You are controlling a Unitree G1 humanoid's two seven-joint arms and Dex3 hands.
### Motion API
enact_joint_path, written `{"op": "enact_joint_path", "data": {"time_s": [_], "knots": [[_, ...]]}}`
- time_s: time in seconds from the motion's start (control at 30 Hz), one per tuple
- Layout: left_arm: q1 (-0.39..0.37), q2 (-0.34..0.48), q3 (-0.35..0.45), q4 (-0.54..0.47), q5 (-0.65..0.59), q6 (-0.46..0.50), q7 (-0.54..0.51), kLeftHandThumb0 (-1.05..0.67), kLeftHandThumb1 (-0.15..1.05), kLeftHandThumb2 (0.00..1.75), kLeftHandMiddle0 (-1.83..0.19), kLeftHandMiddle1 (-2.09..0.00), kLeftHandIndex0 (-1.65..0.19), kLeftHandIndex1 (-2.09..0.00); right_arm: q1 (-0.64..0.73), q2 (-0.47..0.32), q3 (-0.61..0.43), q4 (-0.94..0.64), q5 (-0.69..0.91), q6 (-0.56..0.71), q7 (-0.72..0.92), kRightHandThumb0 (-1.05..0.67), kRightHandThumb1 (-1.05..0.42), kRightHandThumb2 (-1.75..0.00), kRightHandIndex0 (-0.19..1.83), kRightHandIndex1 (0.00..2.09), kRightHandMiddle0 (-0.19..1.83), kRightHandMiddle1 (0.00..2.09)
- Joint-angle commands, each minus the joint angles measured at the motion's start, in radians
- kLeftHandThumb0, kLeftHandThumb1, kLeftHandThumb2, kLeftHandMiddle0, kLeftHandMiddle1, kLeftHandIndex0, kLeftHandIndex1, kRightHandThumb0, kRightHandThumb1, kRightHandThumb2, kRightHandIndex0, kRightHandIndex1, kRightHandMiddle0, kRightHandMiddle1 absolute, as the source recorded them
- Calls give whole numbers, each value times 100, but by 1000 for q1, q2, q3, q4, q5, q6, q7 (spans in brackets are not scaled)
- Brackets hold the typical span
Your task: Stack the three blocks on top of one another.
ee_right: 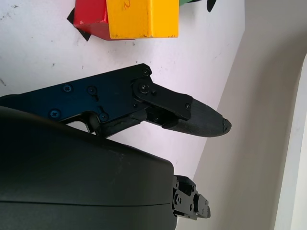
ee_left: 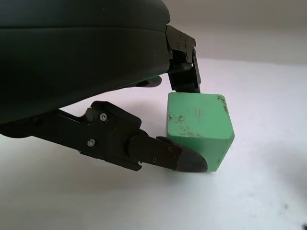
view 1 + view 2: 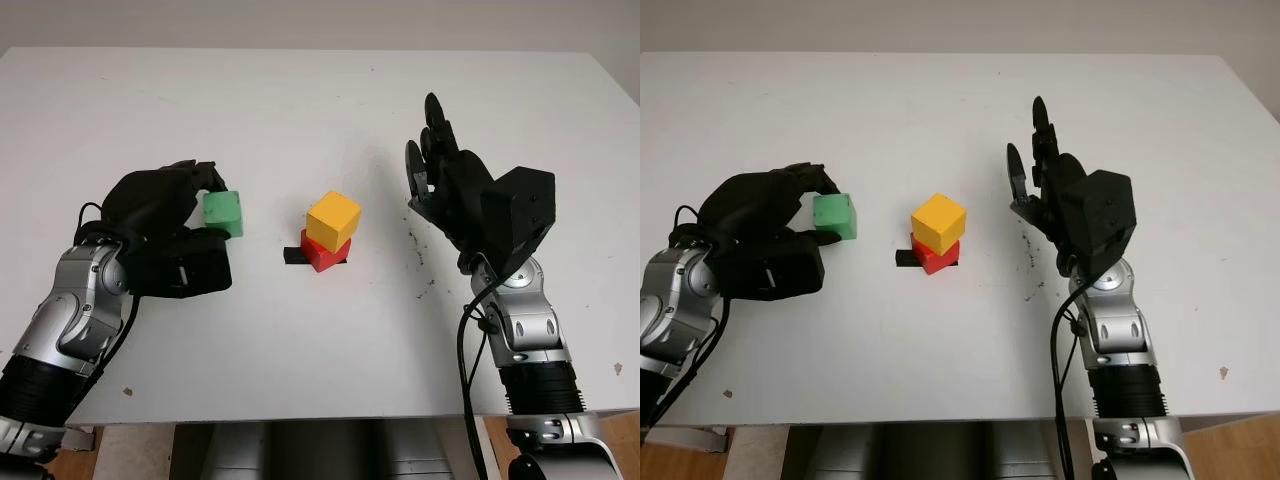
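**Green block in hand, two already stacked**

On a white table, the robot's left hand pinches a green block between its black fingers, one fingertip pressed to the block's lower face and another set against its upper edge, as the left wrist view shows. The block sits left of the table's centre; whether it touches the tabletop or is held just above it cannot be told.

Near the middle of the table, a yellow block stands on top of a red block, turned slightly so its corners overhang. The red block rests on a small black marker stuck to the surface. The green block is near this pair but apart from it, to their left.

To the right of the stack, the right hand is raised above the table, holding nothing, its fingers extended and its palm facing toward the blocks. Faint dark scuffs speckle the tabletop below it.
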Motion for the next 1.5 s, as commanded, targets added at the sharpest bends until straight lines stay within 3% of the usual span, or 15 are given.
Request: {"op": "enact_joint_path", "data": {"time_s": [0.0,0.27,0.53,0.7,0.8,0.97,1.03,1.27,1.37,1.47], "knots": [[9,-19,30,2,-25,-4,29,-41,105,29,-32,-8,-10,-167,2,-8,-5,-16,-1,1,-3,-58,-105,-74,-19,0,-19,0],[12,-16,55,-10,-74,7,14,-38,105,20,-35,-7,-12,-165,1,-6,-1,-14,-10,1,-11,-57,-105,-72,-19,0,-19,0],[-50,16,156,-106,-284,48,-185,-36,105,11,-40,-8,-25,-177,0,-8,8,-19,-13,29,-2,-56,-105,-73,-19,0,-19,0],[-135,74,161,-157,-354,133,-351,-39,105,13,-40,-6,-33,-161,-3,0,15,-24,-26,51,-17,-58,-105,-70,-19,0,-19,0],[-238,125,129,-140,-384,167,-482,-39,105,17,-37,-5,-28,-164,-9,3,19,-17,-35,49,-24,-58,-105,-68,-19,0,-19,0],[-357,141,88,-112,-406,202,-595,-42,105,16,-40,-6,-30,-161,-13,10,24,-14,-36,54,-33,-58,-105,-65,-19,0,-19,0],[-387,138,74,-112,-411,213,-620,-42,105,17,-42,-7,-34,-161,-14,13,26,-14,-37,53,-36,-56,-105,-64,-19,0,-19,0],[-468,74,39,-200,-467,385,-671,-42,105,13,-46,-9,-44,-162,-19,20,47,11,-51,60,-44,-48,-105,-63,-19,1,-19,2],[-476,20,20,-269,-484,466,-651,-43,105,13,-45,-8,-44,-168,-19,25,57,25,-63,48,-53,-51,-105,-63,-19,1,-18,3],[-463,-36,-2,-321,-478,472,-594,-43,105,17,-46,-8,-42,-171,-17,30,62,40,-70,24,-58,-52,-105,-63,-18,2,-18,5]]}}
